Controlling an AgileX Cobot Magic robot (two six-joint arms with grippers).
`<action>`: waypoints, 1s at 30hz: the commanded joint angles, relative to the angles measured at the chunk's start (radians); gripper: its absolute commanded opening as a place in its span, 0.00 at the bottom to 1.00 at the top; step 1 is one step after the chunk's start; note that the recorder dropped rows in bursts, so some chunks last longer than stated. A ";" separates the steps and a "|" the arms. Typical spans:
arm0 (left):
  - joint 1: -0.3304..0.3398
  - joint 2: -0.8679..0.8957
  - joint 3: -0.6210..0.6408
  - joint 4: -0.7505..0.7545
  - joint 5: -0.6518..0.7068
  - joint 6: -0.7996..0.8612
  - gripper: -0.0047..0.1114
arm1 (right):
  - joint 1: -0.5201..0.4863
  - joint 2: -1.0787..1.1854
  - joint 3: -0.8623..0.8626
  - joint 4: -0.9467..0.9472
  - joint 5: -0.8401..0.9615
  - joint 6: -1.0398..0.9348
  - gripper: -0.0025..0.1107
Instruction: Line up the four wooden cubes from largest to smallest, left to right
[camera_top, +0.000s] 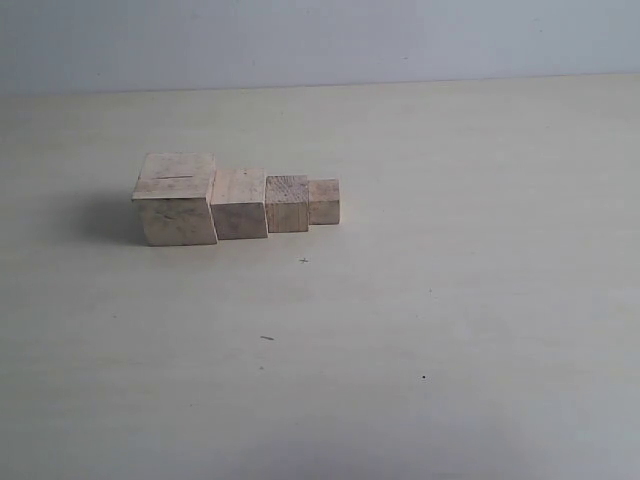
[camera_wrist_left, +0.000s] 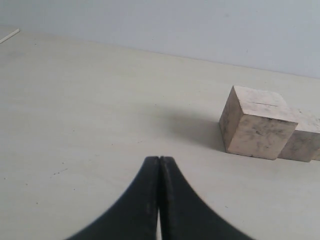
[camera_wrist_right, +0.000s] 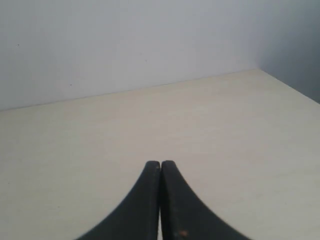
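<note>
Both arms' jaws are clenched empty, hovering over the table (camera_top: 450, 300), clear of the cube row (camera_top: 240, 205).

Largest cube (camera_top: 177, 205): pale wood, thin dark slit line on top, grey smudges on front. Second cube (camera_top: 240, 208) and smallest cube (camera_top: 324, 203): pale tan. Third cube (camera_top: 287, 207): top possibly darker, grain-streaked. Table (camera_top: 450, 300): cream. Left gripper (camera_wrist_left: 159, 161) and right gripper (camera_wrist_right: 160, 164): black.

Bare lab-style test bench: pale tabletop (camera_top: 450, 300), plain white wall (camera_top: 300, 40)
</note>
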 joint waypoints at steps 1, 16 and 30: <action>0.002 -0.007 0.004 -0.005 -0.006 0.003 0.04 | -0.007 -0.007 0.014 -0.093 -0.007 0.145 0.02; 0.002 -0.007 0.004 -0.005 -0.006 0.003 0.04 | -0.007 -0.007 0.014 -0.093 0.050 0.036 0.02; 0.002 -0.007 0.004 -0.005 -0.006 0.003 0.04 | -0.007 -0.007 0.014 -0.093 0.050 0.038 0.02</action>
